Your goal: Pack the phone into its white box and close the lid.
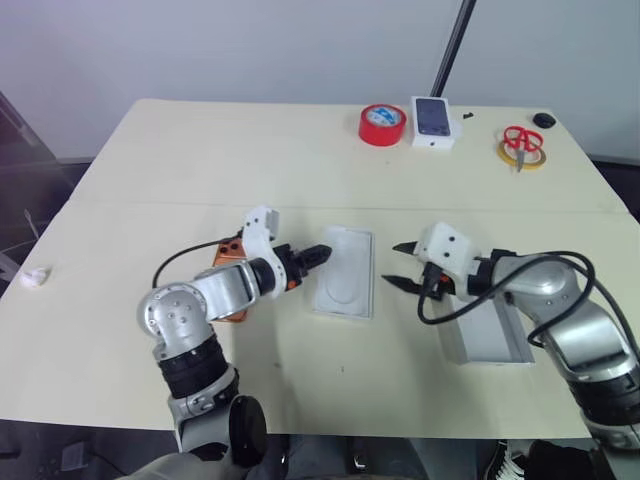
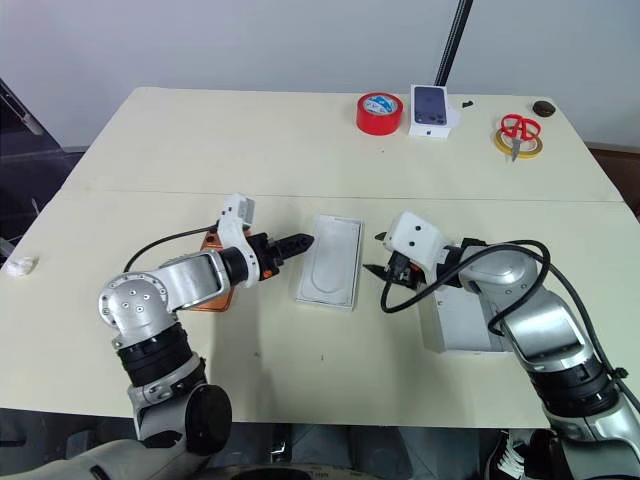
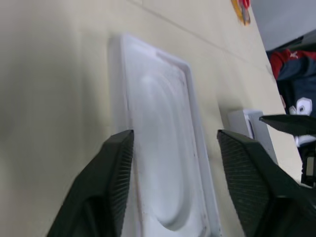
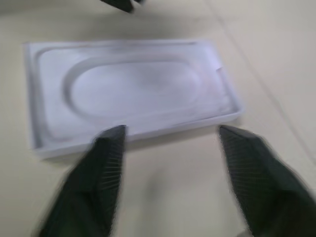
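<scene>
Right now I've got both claws parted and empty, the left claw and right claw flanking the moulded insert, while the phone lies on the table under my left forearm, nearer that arm.

A smooth, matt cream tabletop is seen. The thin white moulded plastic insert w/ oval recess looks smooth, slightly satin. Black tool fingers are ribbed on inner pads, matt plastic. The flat copper-orange phone appears metallic w/ a soft sheen. The white rectangular cardboard box looks matt. The red tape roll is glossy.
</scene>
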